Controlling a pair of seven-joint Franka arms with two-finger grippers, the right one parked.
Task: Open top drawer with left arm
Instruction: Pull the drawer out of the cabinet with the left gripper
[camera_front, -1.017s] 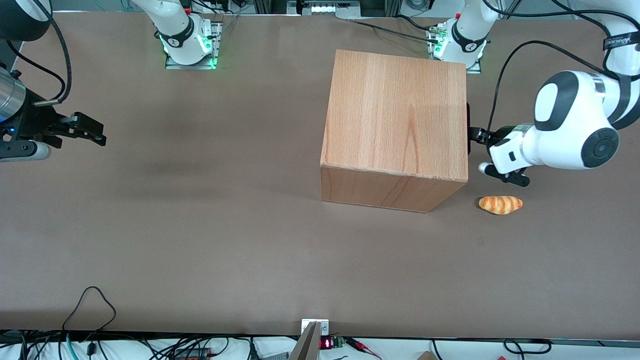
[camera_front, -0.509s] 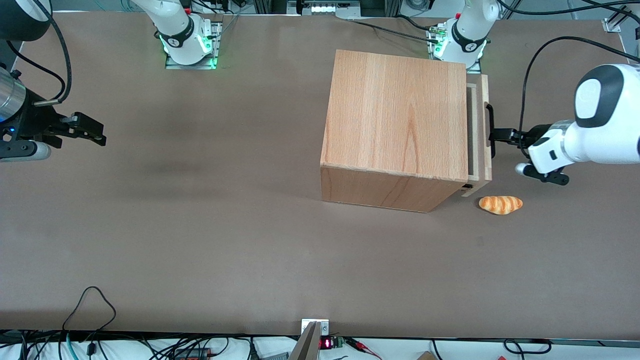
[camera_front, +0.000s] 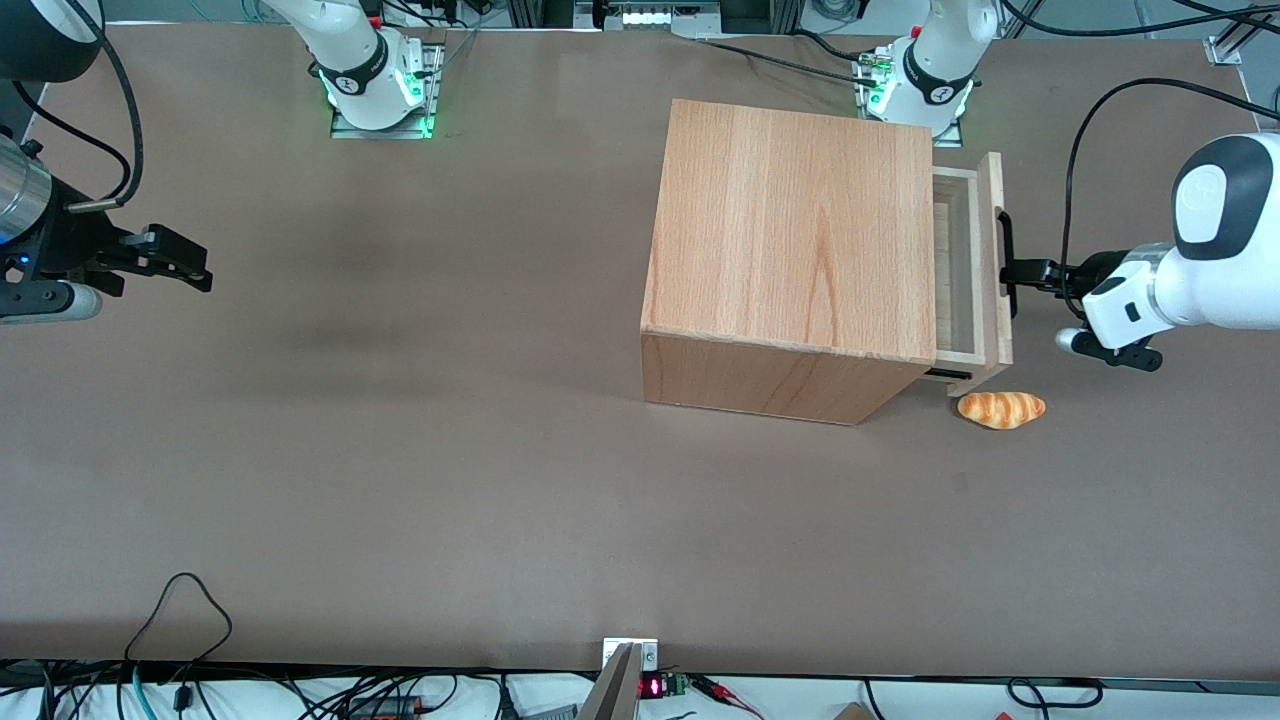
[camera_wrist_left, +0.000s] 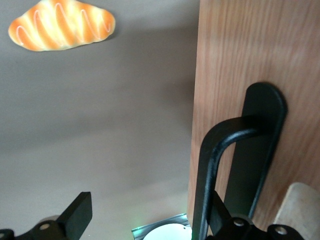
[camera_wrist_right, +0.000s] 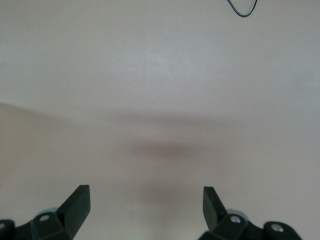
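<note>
Top drawer (camera_front: 968, 270) sticks partway out of the wooden cabinet (camera_front: 790, 255) toward my end of the table (camera_front: 400, 480). My hand (camera_front: 1022, 271) is at its black handle (camera_wrist_left: 235, 165), fingers spread, one hooked inside. A bread roll (camera_front: 1001, 408) lies nearby.

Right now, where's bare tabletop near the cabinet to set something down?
The broad brown table stretching from the cabinet toward the parked arm's end is bare. It is crowded in front of the top drawer: the gripper hooks its black handle, with the bread roll close by.
</note>
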